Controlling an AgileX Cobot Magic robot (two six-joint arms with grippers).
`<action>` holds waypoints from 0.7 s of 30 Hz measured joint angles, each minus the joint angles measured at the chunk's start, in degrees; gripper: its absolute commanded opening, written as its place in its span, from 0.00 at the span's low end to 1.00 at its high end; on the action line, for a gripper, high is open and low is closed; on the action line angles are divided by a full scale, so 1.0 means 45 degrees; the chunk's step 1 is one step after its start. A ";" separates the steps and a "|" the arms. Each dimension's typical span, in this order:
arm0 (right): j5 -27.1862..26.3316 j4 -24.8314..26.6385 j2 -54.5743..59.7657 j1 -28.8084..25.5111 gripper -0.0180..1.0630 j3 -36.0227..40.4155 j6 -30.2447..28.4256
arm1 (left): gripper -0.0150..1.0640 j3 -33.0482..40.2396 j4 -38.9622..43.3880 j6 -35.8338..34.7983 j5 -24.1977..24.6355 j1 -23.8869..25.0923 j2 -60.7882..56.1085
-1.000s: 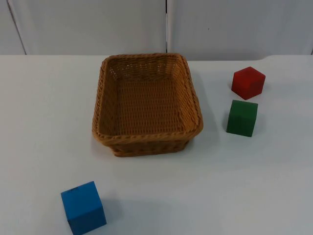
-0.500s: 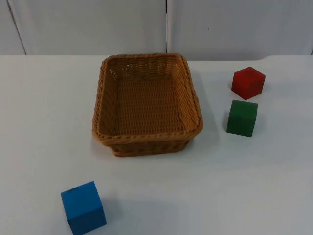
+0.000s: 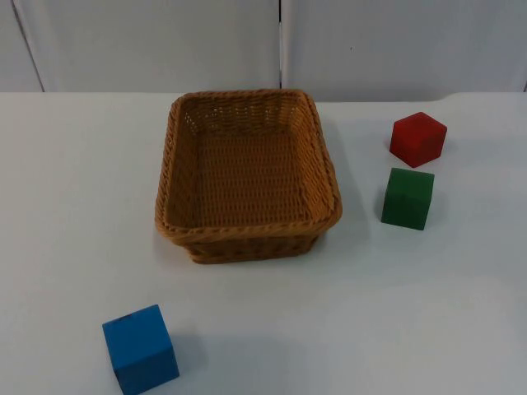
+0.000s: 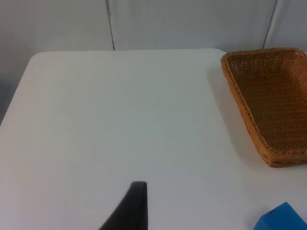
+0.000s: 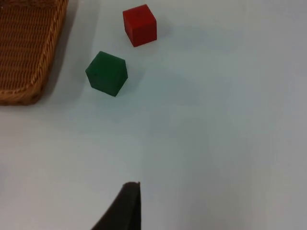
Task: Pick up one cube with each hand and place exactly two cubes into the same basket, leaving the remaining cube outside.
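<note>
Sat on the white table point(image 3: 74, 181) with nothing inside: woven basket point(image 3: 247, 234), near the middle in the top view. Lay outside it, all three cubes. Stood well to the right of the basket: red cube point(image 3: 418, 138), farther back, and green cube point(image 3: 408, 197), just in front of it, near but not touching. Rested alone near the front edge, left of the basket and well apart from it: blue cube point(image 3: 141, 348). Hovered over bare table left of the basket and blue cube: left gripper point(image 4: 136, 206), one black fingertip seen, spread or pressed together impossible to tell. Hung likewise over bare table on the green and red cubes' side: right gripper point(image 5: 128, 206), state also impossible to tell. Closed off the far end: grey partition wall point(image 3: 148, 41).
</note>
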 measured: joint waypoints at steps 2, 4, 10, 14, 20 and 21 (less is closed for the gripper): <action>-0.0093 0.0000 0.0271 0.0000 0.99 -0.0169 0.0000 | 0.99 -0.0096 0.0000 0.0000 -0.0004 0.0000 0.0238; -0.0293 0.0000 0.0695 0.0000 0.99 -0.0330 0.0000 | 0.99 -0.0341 0.0000 0.0000 -0.0079 0.0000 0.0784; -0.0777 0.0000 0.1427 0.0000 0.99 -0.0361 0.0000 | 0.99 -0.0566 -0.0234 0.0000 -0.0213 0.0000 0.1782; -0.1011 0.0000 0.1818 0.0000 0.99 -0.0419 -0.0094 | 0.99 -0.0598 -0.0687 0.0139 -0.0243 0.0000 0.2381; -0.1352 0.0000 0.2902 0.0000 0.99 -0.0419 -0.0507 | 0.99 -0.0598 -0.1889 0.1374 -0.0243 0.0000 0.3552; -0.1383 0.0000 0.3135 0.0000 0.99 -0.0419 -0.0573 | 0.99 -0.0598 -0.2198 0.1651 -0.0243 0.0000 0.3781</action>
